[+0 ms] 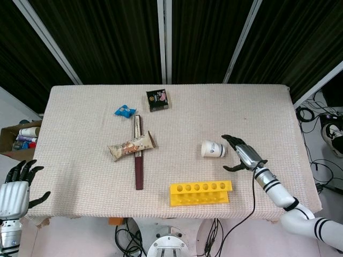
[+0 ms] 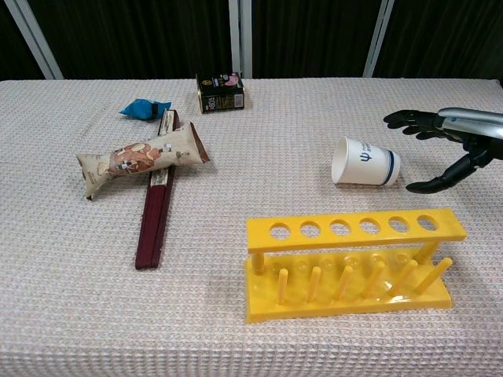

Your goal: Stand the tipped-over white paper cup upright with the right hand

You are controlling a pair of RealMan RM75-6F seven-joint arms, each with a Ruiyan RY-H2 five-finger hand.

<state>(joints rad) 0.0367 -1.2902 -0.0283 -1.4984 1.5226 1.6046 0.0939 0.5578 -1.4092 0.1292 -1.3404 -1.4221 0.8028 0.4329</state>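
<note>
A white paper cup (image 1: 213, 149) (image 2: 365, 162) with a dark band lies on its side on the cloth, its mouth facing left. My right hand (image 1: 239, 153) (image 2: 451, 145) hovers just right of the cup's base, fingers spread wide around empty air, not touching the cup. Far from it, my left hand (image 1: 15, 186) hangs open off the table's front left corner and appears only in the head view.
A yellow test-tube rack (image 1: 201, 193) (image 2: 350, 262) stands just in front of the cup. Left of centre lie a snack bar wrapper (image 1: 131, 146), a long dark brown box (image 1: 139, 155), a blue packet (image 1: 125, 111) and a small black box (image 1: 157, 100).
</note>
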